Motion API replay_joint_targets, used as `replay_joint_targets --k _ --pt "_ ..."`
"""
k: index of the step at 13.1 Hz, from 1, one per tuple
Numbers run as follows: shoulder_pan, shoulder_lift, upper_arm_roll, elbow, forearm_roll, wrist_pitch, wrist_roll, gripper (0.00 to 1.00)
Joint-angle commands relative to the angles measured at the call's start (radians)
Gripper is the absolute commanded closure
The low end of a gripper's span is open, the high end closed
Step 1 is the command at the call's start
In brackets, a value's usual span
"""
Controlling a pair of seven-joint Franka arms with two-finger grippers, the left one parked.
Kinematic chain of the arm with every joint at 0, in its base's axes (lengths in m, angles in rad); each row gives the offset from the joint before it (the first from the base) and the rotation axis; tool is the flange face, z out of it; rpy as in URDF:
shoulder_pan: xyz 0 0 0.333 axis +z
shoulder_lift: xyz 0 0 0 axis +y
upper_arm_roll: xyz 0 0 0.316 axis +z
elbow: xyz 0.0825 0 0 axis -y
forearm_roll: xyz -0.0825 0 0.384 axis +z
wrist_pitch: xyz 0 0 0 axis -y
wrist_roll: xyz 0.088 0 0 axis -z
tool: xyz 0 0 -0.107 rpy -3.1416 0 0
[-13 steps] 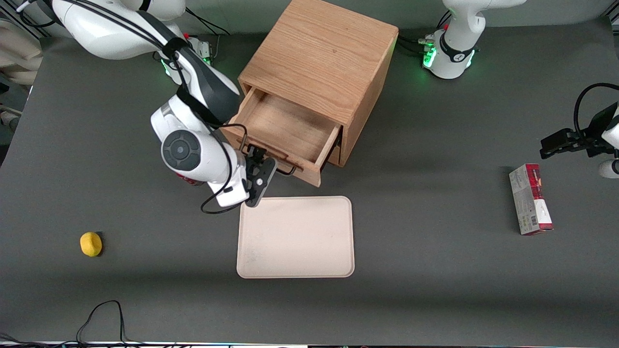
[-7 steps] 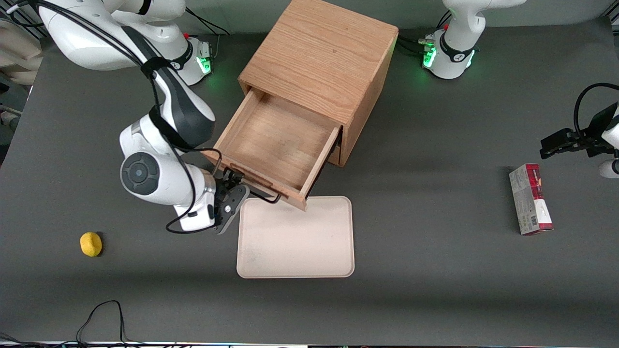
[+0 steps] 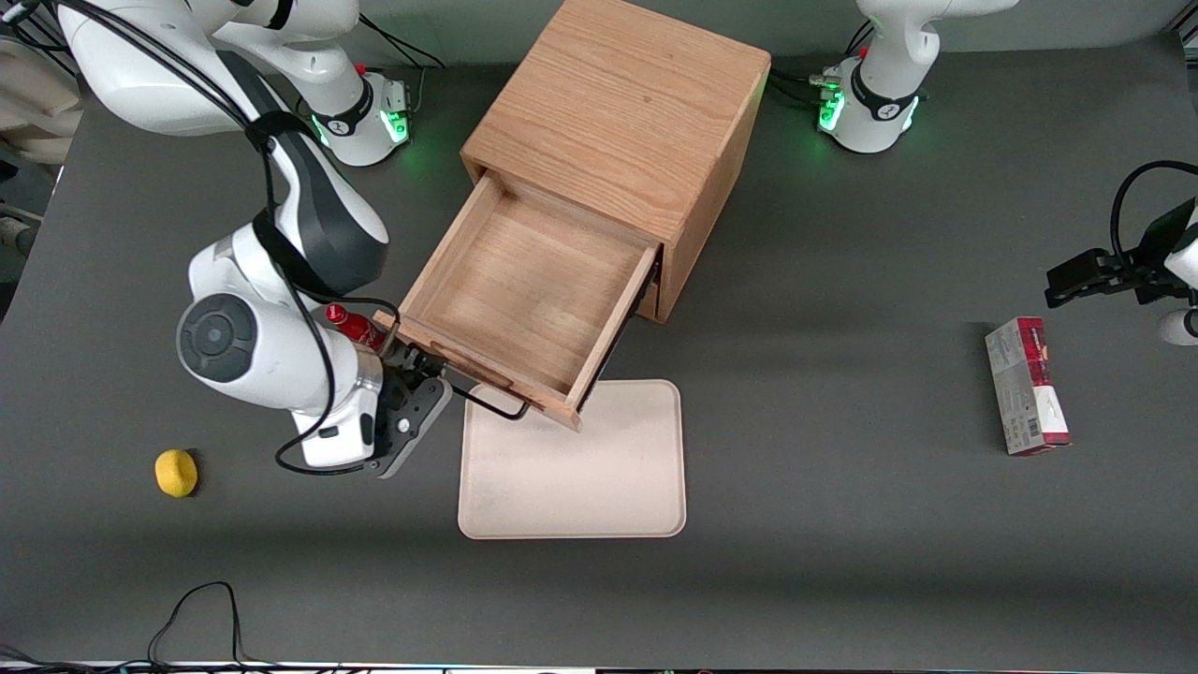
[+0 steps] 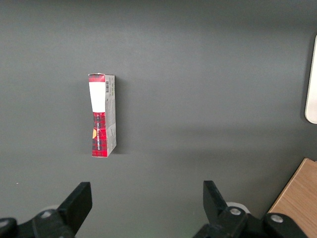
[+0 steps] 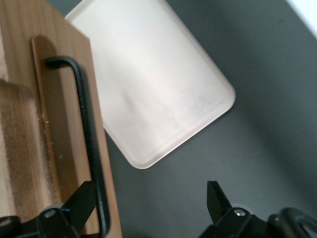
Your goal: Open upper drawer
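Observation:
The upper drawer (image 3: 524, 290) of the oak cabinet (image 3: 618, 103) stands pulled far out, and its shallow wooden box is empty. Its thin black bar handle (image 3: 487, 404) runs along the flat front that faces the front camera. My right gripper (image 3: 416, 374) is at the handle's end toward the working arm's side. In the right wrist view the gripper (image 5: 148, 208) is open wide. The handle (image 5: 89, 129) on the drawer front (image 5: 29, 99) passes just inside one of the fingers (image 5: 79, 203), and the fingers do not clamp it. The bottom drawer is hidden under the upper one.
A beige tray (image 3: 571, 468) lies on the table just under the drawer's front edge, nearer the front camera; it also shows in the right wrist view (image 5: 158, 89). A yellow ball-like thing (image 3: 176, 472) lies toward the working arm's end. A red box (image 3: 1027, 386) lies toward the parked arm's end.
The upper drawer has slid much farther out of the cabinet, toward the front camera. My right gripper moved with the handle, nearer the camera and toward the working arm's end.

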Motion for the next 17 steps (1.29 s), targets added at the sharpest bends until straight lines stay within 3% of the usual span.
replay_joint_targets --k 1,3,6,8,13,17 --pt "-0.01 -0.034 -0.04 0.053 -0.004 -0.027 0.0 0.0" --pt "-0.009 -0.112 -0.144 0.05 0.106 -0.15 0.128 0.0" --pt "-0.004 -0.258 -0.219 -0.048 0.115 -0.291 0.423 0.0" --pt "-0.004 -0.377 -0.271 -0.191 0.115 -0.287 0.5 0.0" --pt "-0.004 -0.749 -0.385 -0.597 0.119 -0.183 0.51 0.0" --pt "-0.006 -0.797 -0.42 -0.607 0.116 -0.227 0.496 0.0"
